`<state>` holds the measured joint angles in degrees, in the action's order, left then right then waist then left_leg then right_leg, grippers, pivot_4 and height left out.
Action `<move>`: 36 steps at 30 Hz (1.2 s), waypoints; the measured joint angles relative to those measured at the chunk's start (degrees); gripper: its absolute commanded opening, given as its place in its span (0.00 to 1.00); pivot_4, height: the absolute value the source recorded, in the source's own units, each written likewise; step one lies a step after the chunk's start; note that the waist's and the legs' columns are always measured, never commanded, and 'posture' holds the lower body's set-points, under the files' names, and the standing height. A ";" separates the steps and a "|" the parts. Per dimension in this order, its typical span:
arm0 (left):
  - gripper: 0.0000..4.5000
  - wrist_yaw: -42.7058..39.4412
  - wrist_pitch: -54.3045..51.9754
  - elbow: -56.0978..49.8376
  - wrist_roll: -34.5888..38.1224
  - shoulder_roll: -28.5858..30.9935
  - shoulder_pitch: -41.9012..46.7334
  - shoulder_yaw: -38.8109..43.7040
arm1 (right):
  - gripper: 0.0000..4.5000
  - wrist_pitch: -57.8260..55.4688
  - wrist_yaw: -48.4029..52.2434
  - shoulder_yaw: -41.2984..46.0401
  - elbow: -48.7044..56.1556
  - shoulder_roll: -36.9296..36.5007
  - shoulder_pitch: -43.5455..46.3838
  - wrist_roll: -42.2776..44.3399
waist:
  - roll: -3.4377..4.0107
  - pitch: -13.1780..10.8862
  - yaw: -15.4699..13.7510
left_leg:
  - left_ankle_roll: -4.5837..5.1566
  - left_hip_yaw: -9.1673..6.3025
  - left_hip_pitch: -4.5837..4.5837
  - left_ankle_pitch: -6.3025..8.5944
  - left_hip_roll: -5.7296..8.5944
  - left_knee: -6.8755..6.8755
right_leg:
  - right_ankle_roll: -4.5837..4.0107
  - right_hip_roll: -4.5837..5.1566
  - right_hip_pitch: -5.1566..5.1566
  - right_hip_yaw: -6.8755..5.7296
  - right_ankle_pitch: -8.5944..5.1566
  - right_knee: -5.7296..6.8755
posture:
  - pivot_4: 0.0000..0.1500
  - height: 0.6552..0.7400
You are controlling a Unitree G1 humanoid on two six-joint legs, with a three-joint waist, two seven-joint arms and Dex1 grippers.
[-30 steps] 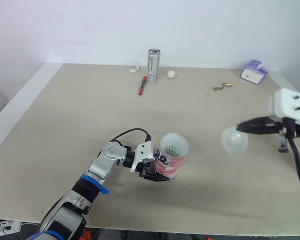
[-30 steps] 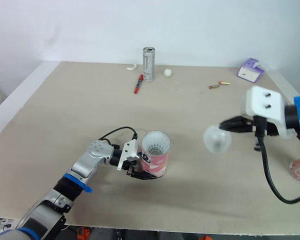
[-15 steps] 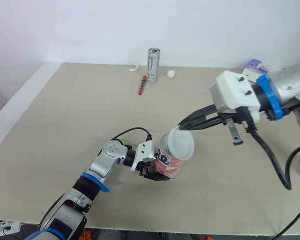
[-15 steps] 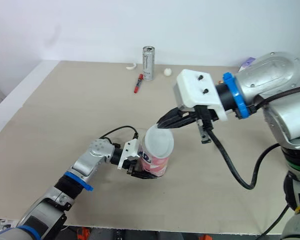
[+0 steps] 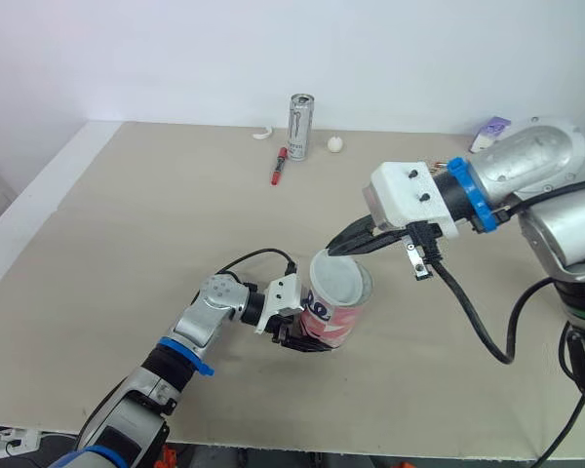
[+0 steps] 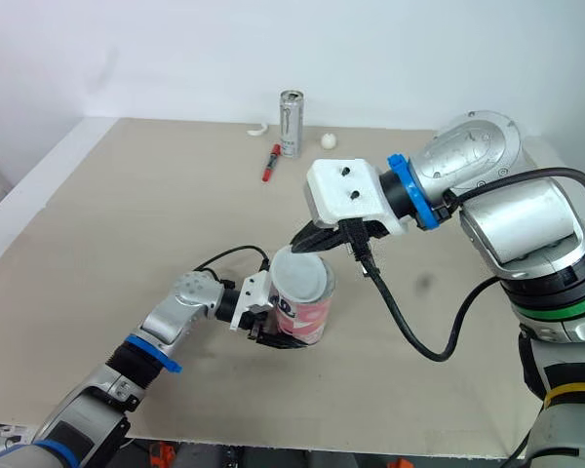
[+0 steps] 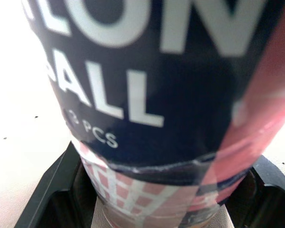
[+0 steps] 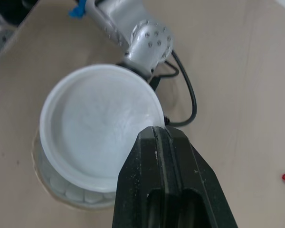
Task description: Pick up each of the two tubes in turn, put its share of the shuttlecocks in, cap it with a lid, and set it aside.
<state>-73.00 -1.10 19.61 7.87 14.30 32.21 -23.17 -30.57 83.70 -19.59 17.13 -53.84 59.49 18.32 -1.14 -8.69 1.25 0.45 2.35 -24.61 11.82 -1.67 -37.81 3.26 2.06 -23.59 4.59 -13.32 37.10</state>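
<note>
Right wrist view — right pincer [image 8: 160, 131] closed on lid [image 8: 92, 126], over tube [image 5: 332, 319]

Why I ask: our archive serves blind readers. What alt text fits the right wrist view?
The right gripper pinches the rim of a white lid over the mouth of the tube, offset so shuttlecock feathers show at one edge. The left arm reaches in across the beige table.
</note>
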 measured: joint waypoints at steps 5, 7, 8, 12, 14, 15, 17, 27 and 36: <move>0.66 0.00 -0.01 -0.03 0.00 0.01 -0.02 0.00 | 0.02 -0.89 0.67 0.13 -0.30 0.63 0.63 0.55 | 0.00 0.00 -0.01 | 0.00 0.00 0.00 0.00 0.00 0.00 | -0.02 0.00 0.00 0.00 0.01 0.00 | 1.00 1.00; 0.66 0.01 -0.01 -0.02 0.00 0.02 -0.02 0.00 | 0.02 -1.29 1.24 0.54 -0.66 0.61 1.91 0.97 | 0.00 0.00 0.00 | 0.00 -0.01 0.00 0.00 -0.01 0.00 | -0.02 0.00 0.00 0.00 0.01 0.00 | 1.00 1.00; 0.66 0.01 0.00 -0.01 0.00 0.01 -0.02 -0.01 | 0.02 -1.28 1.67 1.37 -0.93 0.43 2.57 1.07 | 0.00 0.00 0.00 | 0.00 -0.02 0.00 0.00 -0.01 0.00 | -0.02 0.00 0.00 -0.01 0.00 0.00 | 1.00 1.00; 0.66 0.00 0.01 -0.01 0.00 0.06 -0.02 0.02 | 0.02 -1.14 2.66 1.60 -1.81 -0.20 2.91 0.64 | 0.00 0.00 0.00 | 0.00 -0.01 0.00 0.00 -0.01 0.00 | -0.03 0.00 0.00 0.00 0.00 0.00 | 1.00 1.00; 0.66 0.00 0.01 -0.01 0.00 0.06 -0.02 0.01 | 0.02 -1.14 2.69 1.60 -1.80 -0.20 2.91 0.65 | 0.00 0.00 0.00 | 0.00 -0.02 0.00 0.00 -0.01 0.00 | -0.03 0.00 0.00 -0.01 0.01 0.00 | 1.00 1.00; 0.66 0.00 0.01 -0.01 0.00 0.06 -0.02 0.01 | 0.02 -1.14 2.73 1.60 -1.80 -0.20 2.92 0.65 | 0.00 0.00 0.00 | 0.00 -0.02 0.00 0.00 -0.01 0.00 | -0.03 0.00 0.00 -0.01 0.01 0.00 | 1.00 1.00; 0.66 0.00 0.01 -0.01 0.00 0.06 -0.02 0.01 | 0.02 -1.16 2.97 1.60 -1.80 -0.20 2.94 0.66 | 0.00 0.00 0.00 | 0.00 -0.02 0.00 0.00 -0.01 0.00 | -0.03 0.00 0.00 0.00 0.01 0.00 | 1.00 1.00; 0.66 0.01 -0.01 -0.02 0.01 0.06 -0.03 0.01 | 0.02 -2.22 4.55 1.70 -1.83 -1.33 3.53 1.22 | 0.00 0.00 0.00 | 0.00 -0.02 0.00 0.00 -0.02 0.00 | -0.03 0.01 -0.02 0.00 0.00 0.00 | 1.00 1.00; 0.66 0.01 0.04 0.03 0.01 0.07 -0.01 0.01 | 0.02 -1.90 4.79 1.72 -1.75 -2.52 1.73 0.77 | 0.00 0.00 0.00 | 0.00 -0.01 -0.01 0.00 -0.02 0.00 | -0.03 0.03 -0.04 0.01 -0.01 0.00 | 1.00 1.00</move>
<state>-72.99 -1.06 19.64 7.88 14.37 32.20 -23.16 -32.46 88.49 -17.87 15.39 -56.36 61.22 19.09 -1.14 -8.69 1.25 0.45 2.34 -24.62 11.82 -1.69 -37.80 3.23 2.09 -23.63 4.60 -13.33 37.10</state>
